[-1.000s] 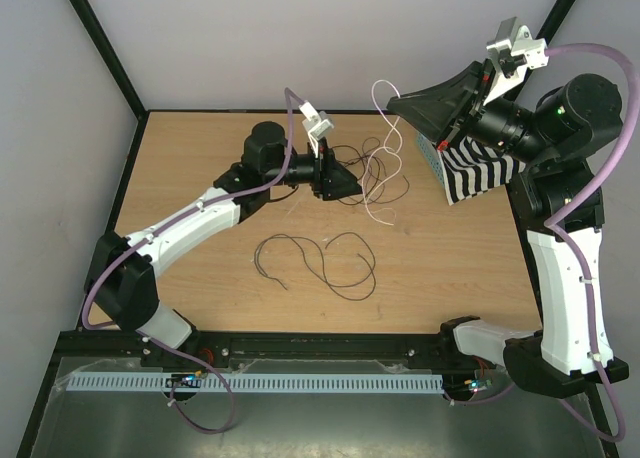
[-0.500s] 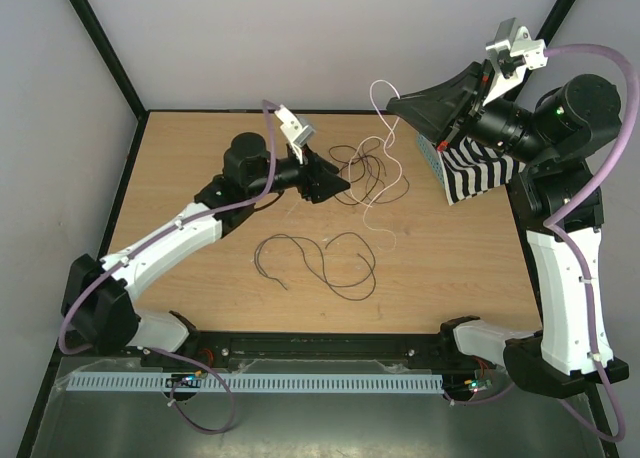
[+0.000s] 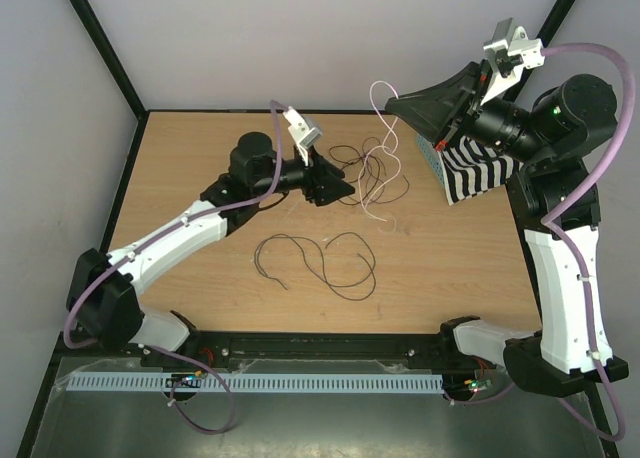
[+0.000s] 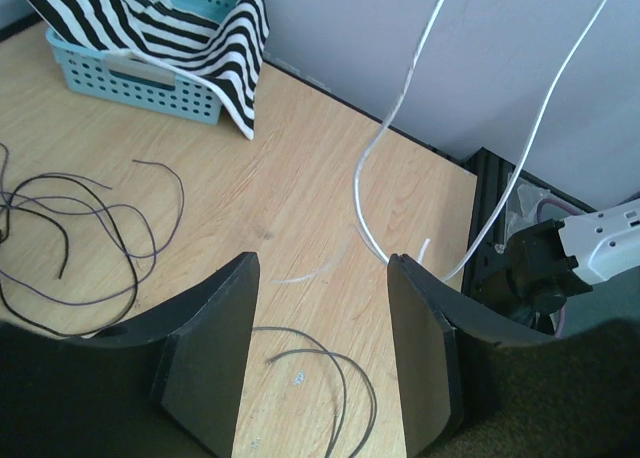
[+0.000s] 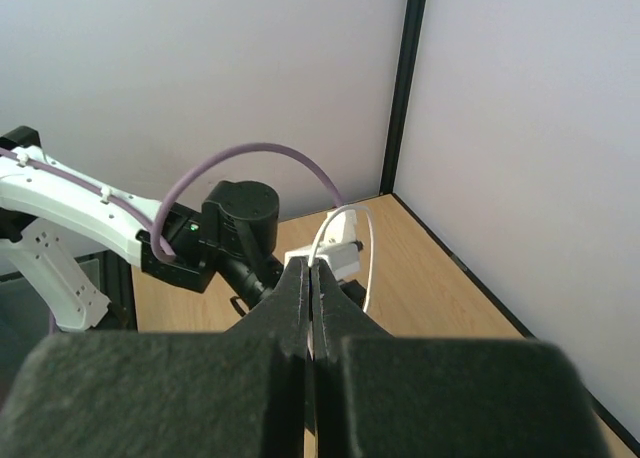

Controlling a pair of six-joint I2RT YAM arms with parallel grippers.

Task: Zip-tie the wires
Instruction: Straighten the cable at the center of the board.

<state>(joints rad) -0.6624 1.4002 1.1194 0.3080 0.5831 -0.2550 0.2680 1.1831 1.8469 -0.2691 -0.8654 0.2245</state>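
A loose loop of wires [image 3: 320, 263] lies nearest, with bare table [image 3: 450, 268] all round it. Beyond, the left gripper [image 3: 342, 190] hangs well above the table, its jaws spread and empty, beside a second tangle. A white cord hangs just ahead of it. Farthest, by the right edge near the basket [image 3: 430, 158], the raised right gripper [image 3: 392, 102] pinches the white cord [image 3: 378, 158].

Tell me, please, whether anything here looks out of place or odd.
One thing stands out: a long white strand hangs in loops from the shut right gripper, raised well above the table, and its lower end reaches down beside the dark wires. Also, a striped cloth spills over the basket rim.
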